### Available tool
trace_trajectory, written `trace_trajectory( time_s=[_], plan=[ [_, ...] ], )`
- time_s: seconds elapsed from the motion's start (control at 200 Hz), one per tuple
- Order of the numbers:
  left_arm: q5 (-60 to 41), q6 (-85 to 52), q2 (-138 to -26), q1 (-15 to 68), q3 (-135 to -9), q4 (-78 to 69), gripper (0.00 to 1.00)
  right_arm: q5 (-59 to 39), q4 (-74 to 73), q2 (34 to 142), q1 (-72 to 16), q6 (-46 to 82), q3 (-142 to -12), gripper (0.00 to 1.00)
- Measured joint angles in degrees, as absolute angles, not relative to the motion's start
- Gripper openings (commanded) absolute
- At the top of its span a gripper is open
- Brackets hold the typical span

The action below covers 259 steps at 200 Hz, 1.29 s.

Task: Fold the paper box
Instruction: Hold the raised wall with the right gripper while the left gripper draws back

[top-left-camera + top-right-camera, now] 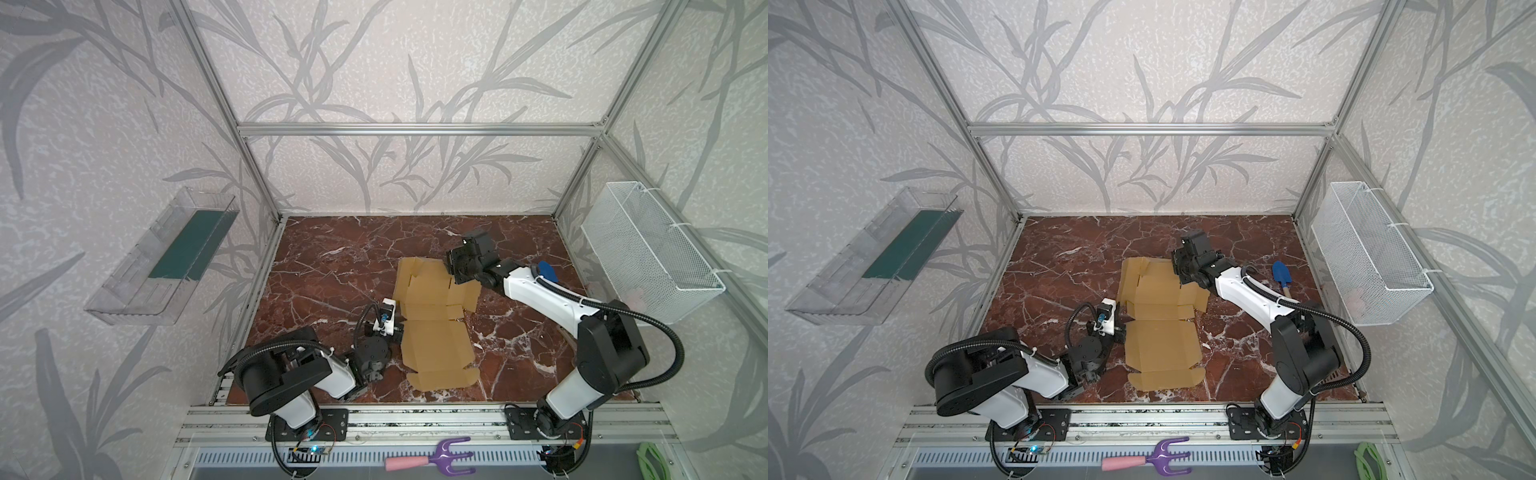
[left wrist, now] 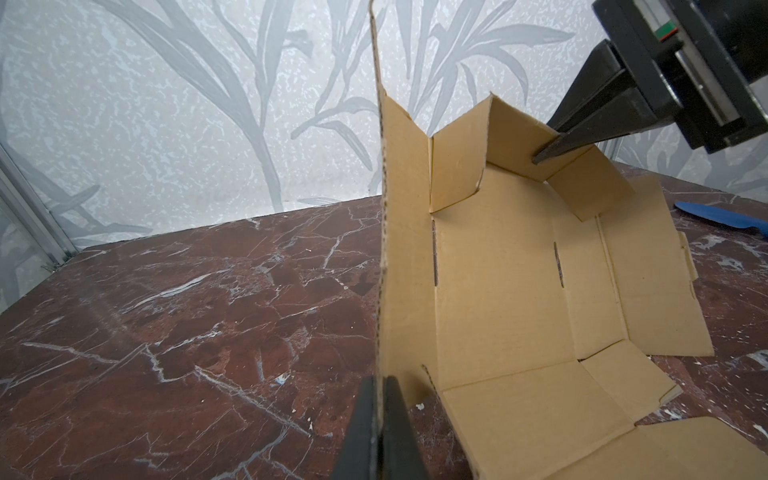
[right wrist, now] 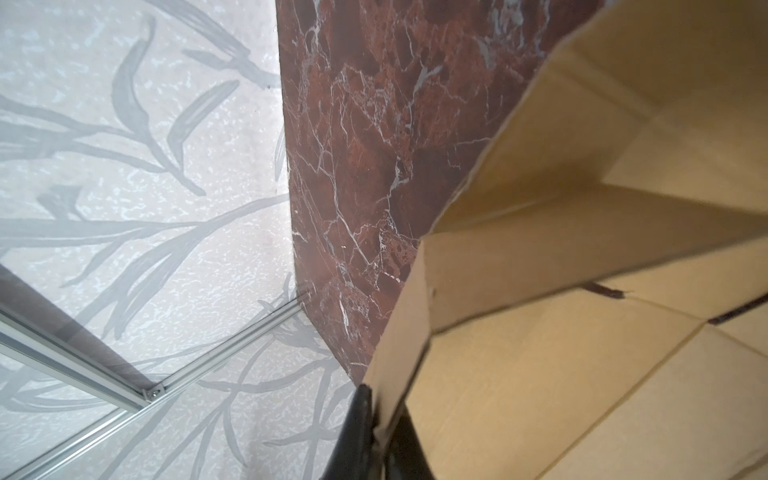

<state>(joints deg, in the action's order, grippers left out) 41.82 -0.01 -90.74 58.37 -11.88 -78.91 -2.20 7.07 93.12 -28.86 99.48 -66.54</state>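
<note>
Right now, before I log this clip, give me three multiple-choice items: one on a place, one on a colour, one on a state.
1. Where is the blue trowel? A on the table; B in the wire basket; C in the clear tray.
2. What colour is the head of the garden fork? A green; B purple; C blue.
3. What is the left claw doing? A shut on the raised side flap of the cardboard box; B hanging open in the air; C shut on nothing.
Answers: A, it lies on the marble top; B, purple prongs on a pink handle; A, the flap's edge sits pinched between its fingers.
</note>
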Motion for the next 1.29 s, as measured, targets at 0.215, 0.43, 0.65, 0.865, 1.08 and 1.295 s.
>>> trace_trajectory(
  time_s=[0.215, 0.43, 0.65, 0.865, 1.08, 1.295],
  plan=[
    [40.4, 2.6, -89.5, 58.5, -12.7, -78.9, 0.42, -0.1, 4.9, 89.7, -29.5, 99.0, -63.2, 0.00],
    [38.8, 5.7, -80.0, 59.6, -12.7, -79.2, 0.51, 3.3, 1.0, 85.8, -31.2, 97.5, -57.9, 0.00],
    [39.1, 9.7, -69.7, 61.3, -12.8, -78.2, 0.53, 6.4, -6.3, 84.9, -33.9, 96.6, -51.8, 0.00],
    [43.4, 4.9, -54.1, 61.5, -20.8, -49.8, 0.67, 10.1, -12.4, 80.4, -35.5, 94.3, -45.2, 0.00],
    [42.1, 6.8, -47.2, 58.6, -23.0, -31.2, 0.74, 12.1, -22.7, 78.0, -36.1, 90.7, -39.2, 0.00],
    [35.4, 6.3, -46.9, 50.2, -23.0, -20.6, 0.74, 11.5, -34.6, 78.0, -36.5, 87.3, -33.3, 0.00]
  ],
)
